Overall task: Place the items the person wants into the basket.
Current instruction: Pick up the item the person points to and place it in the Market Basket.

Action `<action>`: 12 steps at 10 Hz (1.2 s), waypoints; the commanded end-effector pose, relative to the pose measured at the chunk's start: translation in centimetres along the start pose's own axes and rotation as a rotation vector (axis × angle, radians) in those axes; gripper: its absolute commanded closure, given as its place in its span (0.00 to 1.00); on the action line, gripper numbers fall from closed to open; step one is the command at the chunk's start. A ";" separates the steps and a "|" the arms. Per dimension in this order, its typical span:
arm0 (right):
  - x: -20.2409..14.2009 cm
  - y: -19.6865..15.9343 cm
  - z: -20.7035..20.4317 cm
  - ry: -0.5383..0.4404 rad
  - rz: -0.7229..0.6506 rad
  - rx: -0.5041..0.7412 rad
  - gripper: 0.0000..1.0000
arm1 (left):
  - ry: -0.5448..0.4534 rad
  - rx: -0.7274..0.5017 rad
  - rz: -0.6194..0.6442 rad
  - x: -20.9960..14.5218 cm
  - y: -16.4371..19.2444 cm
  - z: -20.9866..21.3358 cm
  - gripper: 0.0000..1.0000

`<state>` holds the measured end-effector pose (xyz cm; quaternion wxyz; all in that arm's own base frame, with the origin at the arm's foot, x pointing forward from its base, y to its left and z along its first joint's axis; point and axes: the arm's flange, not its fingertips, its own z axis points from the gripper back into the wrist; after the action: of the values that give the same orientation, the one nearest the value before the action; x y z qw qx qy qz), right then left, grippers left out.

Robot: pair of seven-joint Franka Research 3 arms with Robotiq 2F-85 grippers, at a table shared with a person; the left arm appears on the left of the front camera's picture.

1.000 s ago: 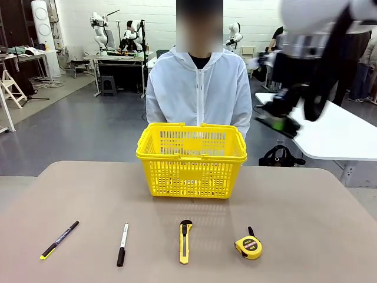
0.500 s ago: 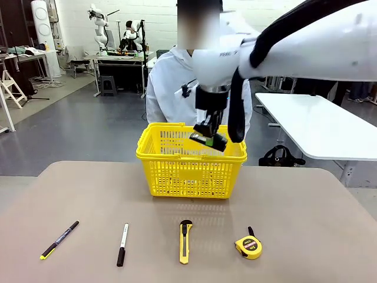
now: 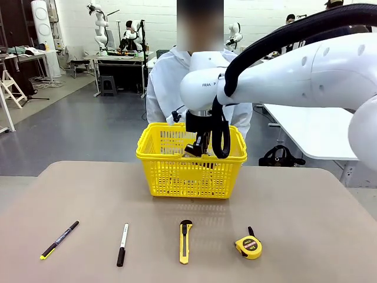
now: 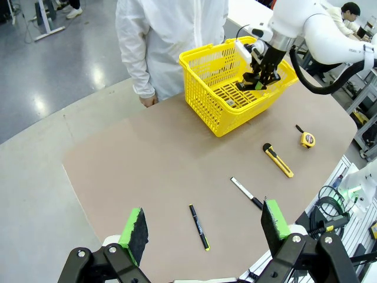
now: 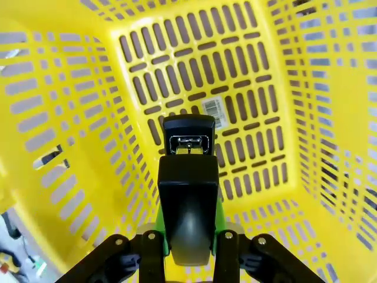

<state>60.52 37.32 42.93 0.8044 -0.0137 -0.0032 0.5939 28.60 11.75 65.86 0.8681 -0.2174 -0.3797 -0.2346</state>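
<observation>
Marker [image 3: 122, 244] and black pen [image 3: 59, 240] lying on tabletop [image 3: 306, 206] at 7 o'clock, lengthwise roughly 6-to-12, nearer wide-open left tool [image 4: 204, 223]; right tool [image 3: 198, 147] clamped on stapler-like black object [image 5: 188, 177] inside basket [image 3: 191, 171] at 12 o'clock.

The right gripper [image 5: 189, 239] clamps a black stapler-like tool [image 5: 188, 177], pointing down into the yellow basket [image 5: 70, 118], above its slotted floor [image 5: 247, 76] and a barcode sticker [image 5: 214, 110].

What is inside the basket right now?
The right gripper, shut on a black stapler-like item, hangs inside the basket above its slotted floor, which bears a barcode sticker. The item hides the floor directly beneath it.
</observation>
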 end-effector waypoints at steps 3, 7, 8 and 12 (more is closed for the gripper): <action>0.5 -1.6 0.1 0.002 0.023 0.030 0.08 | -0.006 -0.008 -0.017 -0.2 0.1 0.1 0.00; 0.6 -1.6 0.2 0.003 0.037 0.046 0.00 | -0.006 -0.008 -0.017 -0.2 0.1 0.1 0.00; 0.6 -1.6 0.2 0.004 0.040 0.048 0.00 | -0.006 -0.008 -0.017 -0.2 0.1 0.1 0.00; 0.3 -1.6 0.8 0.003 0.033 0.061 0.00 | -0.006 -0.008 -0.017 -0.2 0.1 0.1 0.00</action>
<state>61.38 36.97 42.78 0.7966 -0.0072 0.0114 0.6044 28.60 11.75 65.86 0.8681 -0.2174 -0.3797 -0.2346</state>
